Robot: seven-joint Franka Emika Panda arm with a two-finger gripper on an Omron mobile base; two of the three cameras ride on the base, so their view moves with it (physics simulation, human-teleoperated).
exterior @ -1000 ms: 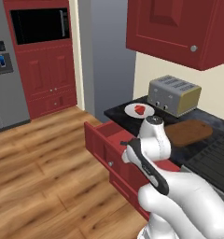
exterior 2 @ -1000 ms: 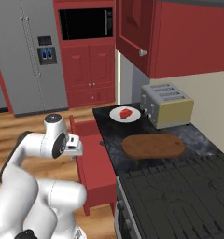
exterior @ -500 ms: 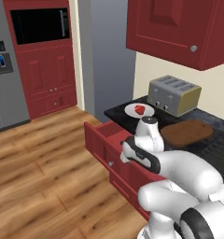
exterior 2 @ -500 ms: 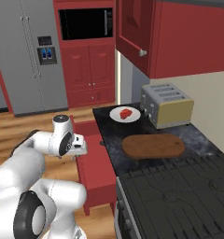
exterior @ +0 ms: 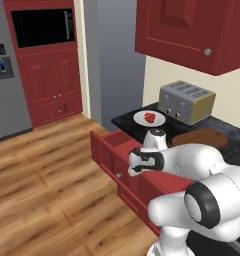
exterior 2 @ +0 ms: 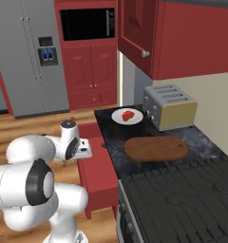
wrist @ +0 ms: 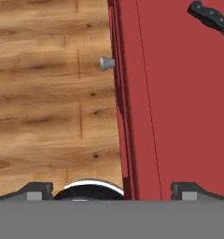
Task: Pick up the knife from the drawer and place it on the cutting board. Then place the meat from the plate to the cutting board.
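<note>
The dark-red drawer (exterior: 109, 150) stands pulled out from under the counter; its bare floor (wrist: 179, 102) and small metal knob (wrist: 106, 63) show in the hand view. The knife (wrist: 208, 15) lies inside at that view's top right corner, with just its black handle and the start of the blade in frame. My gripper (wrist: 112, 191) hangs open over the drawer's front edge, fingertips (wrist: 37, 190) wide apart and holding nothing. It sits beside the drawer (exterior 2: 94, 166) as gripper (exterior 2: 83, 148). The brown cutting board (exterior 2: 155, 148) is bare. The meat (exterior 2: 128, 115) rests on the white plate (exterior 2: 118, 117).
A steel toaster (exterior 2: 169, 107) stands behind the board, against the wall. A black stovetop (exterior 2: 182, 199) adjoins the counter on the near side. Red wall cabinets (exterior: 192, 30) hang above. Wooden floor (exterior: 42, 180) stretches left of the drawer toward a grey fridge (exterior 2: 30, 57).
My hand has stayed at the drawer's front edge, with only the wrist and arm turning slightly. The jaws stayed open; the knife, meat and board have not moved.
</note>
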